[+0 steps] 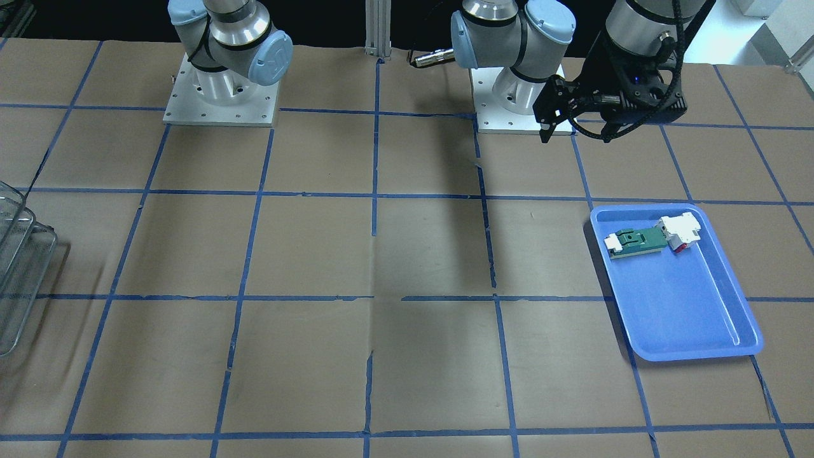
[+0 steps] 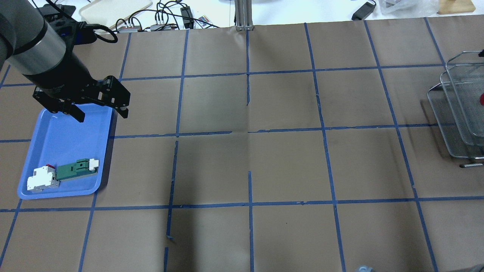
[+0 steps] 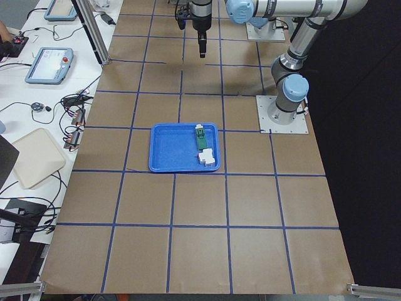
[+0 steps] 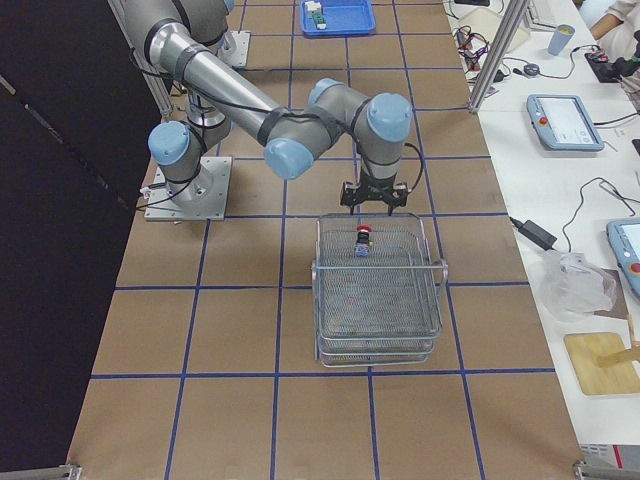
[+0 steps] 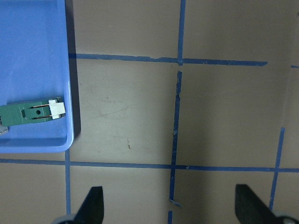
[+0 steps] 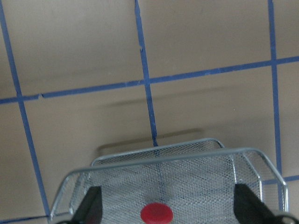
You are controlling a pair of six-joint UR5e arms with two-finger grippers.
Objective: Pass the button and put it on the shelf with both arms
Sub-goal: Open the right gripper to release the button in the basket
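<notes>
Brown-papered surface (image 2: 264, 166), divided into squares by blue tape.

Left arm (image 2: 34, 49): reaching out along the left edge of the surface, beside the tray.

Right arm (image 4: 300, 120): folded out toward the right edge of the surface, wrist pointing down over the shelf.

Shelf (image 4: 378, 300): wire-mesh rack of stacked tiers, standing at the right edge of the surface, roughly mid-way along that edge.

Blue tray (image 2: 64, 136): lying flat at the left edge of the surface, well apart from the shelf.

Left gripper (image 2: 102, 115): raised over the bare surface beside the tray, on the shelf's side, spread wide, nothing between the fingers.

Right gripper (image 4: 373, 208): hanging just above the shelf's top tier, spread wide, holding nothing, fingers clear of the button on either side.

Green-and-white part (image 2: 77, 169): flat in the tray's end nearer the robot.

White-and-red block (image 2: 42, 178): in the tray's corner, touching one end of the green-and-white part.

Button (image 4: 363, 240): resting on the mesh of the shelf's top tier, near the rim facing the tray, red head up, directly beneath the right gripper.
</notes>
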